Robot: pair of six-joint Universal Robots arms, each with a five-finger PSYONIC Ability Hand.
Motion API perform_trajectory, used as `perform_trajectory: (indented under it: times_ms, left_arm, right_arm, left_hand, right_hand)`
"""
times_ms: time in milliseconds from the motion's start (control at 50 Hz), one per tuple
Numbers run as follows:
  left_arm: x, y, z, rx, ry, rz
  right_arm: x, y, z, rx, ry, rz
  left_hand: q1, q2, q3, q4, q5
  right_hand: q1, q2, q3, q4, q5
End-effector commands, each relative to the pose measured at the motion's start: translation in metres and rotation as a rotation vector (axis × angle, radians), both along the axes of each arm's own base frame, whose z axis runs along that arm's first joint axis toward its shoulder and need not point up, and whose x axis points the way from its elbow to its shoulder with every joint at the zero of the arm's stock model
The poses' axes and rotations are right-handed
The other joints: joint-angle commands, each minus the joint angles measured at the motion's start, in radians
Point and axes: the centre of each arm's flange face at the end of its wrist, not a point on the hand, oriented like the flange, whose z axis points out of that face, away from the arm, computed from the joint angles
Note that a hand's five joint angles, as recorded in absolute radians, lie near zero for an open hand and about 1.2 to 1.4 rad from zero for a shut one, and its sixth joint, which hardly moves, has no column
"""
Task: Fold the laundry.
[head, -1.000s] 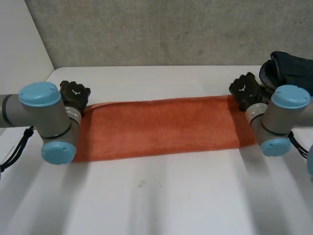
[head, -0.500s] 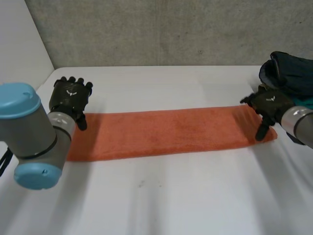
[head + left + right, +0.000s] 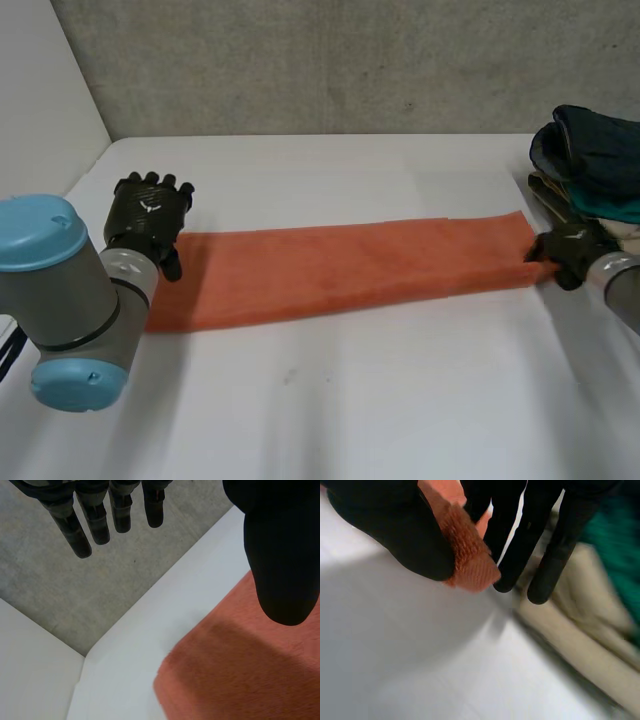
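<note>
The towel [image 3: 340, 270] lies on the counter [image 3: 330, 400], apparently folded into a long strip; shorter folds remain. The left hand [image 3: 148, 212] hovers over one end, fingers straight and empty; the right hand [image 3: 567, 256] pinches the other end between its fingers and thumb.

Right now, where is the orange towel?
In the head view the orange towel lies in a strip across the table, its left end by the open left hand, its right corner pinched by the right hand next to the clothes pile.
</note>
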Motion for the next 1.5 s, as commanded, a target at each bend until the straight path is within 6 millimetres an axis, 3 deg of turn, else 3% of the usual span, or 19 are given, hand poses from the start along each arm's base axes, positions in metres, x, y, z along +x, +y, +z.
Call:
perform_trajectory:
  times_ms: [20, 280, 420, 500, 580, 660, 680, 740, 760, 800, 900, 1020, 1100, 1120, 1140, 1180, 1260, 1360, 1500]
  left_arm:
    - [0.003, 0.007, 0.018, -0.041, 0.016, 0.000]
    - [0.008, 0.020, 0.011, -0.011, 0.005, 0.002]
    - [0.013, 0.022, 0.009, -0.005, 0.002, 0.011]
    - [0.014, 0.025, 0.007, 0.004, -0.001, 0.011]
    - [0.015, 0.026, 0.008, 0.002, 0.000, 0.014]
    - [0.018, 0.025, 0.015, -0.016, 0.007, 0.022]
    - [0.019, 0.025, 0.017, -0.022, 0.010, 0.025]
    - [0.023, 0.023, 0.026, -0.048, 0.028, 0.041]
    - [0.024, 0.023, 0.028, -0.051, 0.032, 0.044]
    - [0.027, 0.023, 0.033, -0.062, 0.050, 0.053]
    - [0.029, 0.027, 0.034, -0.057, 0.078, 0.056]
    - [0.030, 0.027, 0.032, -0.053, 0.078, 0.059]
    - [0.030, 0.026, 0.033, -0.057, 0.081, 0.059]
    - [0.029, 0.025, 0.034, -0.060, 0.082, 0.058]
    - [0.029, 0.025, 0.035, -0.063, 0.083, 0.056]
    - [0.028, 0.023, 0.035, -0.064, 0.082, 0.056]
    - [0.023, 0.022, 0.040, -0.082, 0.089, 0.042]
    - [0.006, 0.022, 0.040, -0.086, 0.094, -0.009]
    - [-0.023, 0.029, 0.029, -0.065, 0.089, -0.099]
  right_arm:
    - [-0.037, 0.011, 0.048, -0.122, 0.029, -0.100]
    - [-0.111, 0.006, 0.054, -0.127, 0.146, -0.208]
    - [-0.114, 0.003, 0.060, -0.143, 0.175, -0.195]
    - [-0.096, 0.003, 0.064, -0.164, 0.175, -0.149]
    - [-0.064, 0.002, 0.074, -0.215, 0.173, -0.065]
    - [0.017, 0.018, 0.106, -0.341, 0.136, 0.149]
    - [0.055, 0.031, 0.115, -0.397, 0.114, 0.259]
    - [0.106, 0.055, 0.123, -0.476, 0.079, 0.423]
    - [0.137, 0.073, 0.129, -0.535, 0.051, 0.528]
    - [0.159, 0.086, 0.132, -0.575, 0.027, 0.602]
    - [0.241, 0.140, 0.078, -0.551, -0.048, 0.896]
    - [0.296, 0.191, 0.026, -0.481, -0.090, 1.102]
    - [0.301, 0.196, -0.004, -0.417, -0.083, 1.117]
    - [0.300, 0.196, -0.006, -0.412, -0.080, 1.113]
    - [0.299, 0.197, -0.005, -0.402, -0.076, 1.098]
    - [0.297, 0.197, -0.003, -0.386, -0.076, 1.071]
    - [0.281, 0.188, 0.024, -0.347, -0.103, 0.922]
    - [0.233, 0.159, 0.049, -0.178, -0.244, 0.633]
    - [0.187, 0.148, 0.038, 0.019, -0.298, 0.446]
  left_hand:
    - [-0.020, -0.030, -0.041, -0.029, -0.053]
    - [-0.020, -0.030, -0.041, -0.029, -0.053]
    - [-0.020, -0.030, -0.041, -0.029, -0.053]
    - [-0.020, -0.030, -0.041, -0.029, -0.053]
    - [-0.020, -0.030, -0.041, -0.029, -0.053]
    - [-0.020, -0.030, -0.041, -0.029, -0.053]
    - [-0.020, -0.030, -0.041, -0.029, -0.053]
    - [-0.020, -0.030, -0.041, -0.029, -0.053]
    - [-0.020, -0.030, -0.041, -0.029, -0.053]
    - [-0.020, -0.030, -0.041, -0.029, -0.053]
    - [-0.020, -0.030, -0.041, -0.029, -0.053]
    - [-0.020, -0.030, -0.041, -0.029, -0.053]
    - [-0.020, -0.030, -0.041, -0.029, -0.053]
    - [-0.020, -0.030, -0.041, -0.029, -0.053]
    - [-0.020, -0.030, -0.041, -0.029, -0.053]
    - [-0.020, -0.030, -0.041, -0.029, -0.053]
    - [-0.020, -0.030, -0.041, -0.029, -0.053]
    - [-0.020, -0.030, -0.041, -0.029, -0.053]
    - [-0.020, -0.029, -0.040, -0.028, -0.052]
  right_hand:
    - [0.568, 0.239, 0.211, 0.201, 0.219]
    - [0.568, 0.239, 0.211, 0.201, 0.219]
    - [0.568, 0.239, 0.211, 0.201, 0.219]
    - [0.568, 0.239, 0.211, 0.201, 0.219]
    - [0.568, 0.239, 0.211, 0.201, 0.219]
    - [0.568, 0.239, 0.211, 0.201, 0.219]
    - [0.568, 0.239, 0.211, 0.201, 0.219]
    - [0.568, 0.239, 0.211, 0.201, 0.219]
    - [0.568, 0.239, 0.211, 0.201, 0.219]
    - [0.568, 0.239, 0.211, 0.201, 0.219]
    - [0.568, 0.239, 0.211, 0.201, 0.219]
    - [0.568, 0.239, 0.211, 0.201, 0.219]
    - [0.531, 0.202, 0.175, 0.164, 0.182]
    - [0.280, -0.048, -0.076, -0.086, -0.068]
    - [-0.315, -0.644, -0.671, -0.682, -0.664]
    - [-0.654, -0.983, -1.010, -1.021, -1.003]
    - [-0.654, -0.983, -1.010, -1.021, -1.003]
    - [-0.654, -0.983, -1.010, -1.021, -1.003]
    - [-0.654, -0.983, -1.010, -1.021, -1.003]
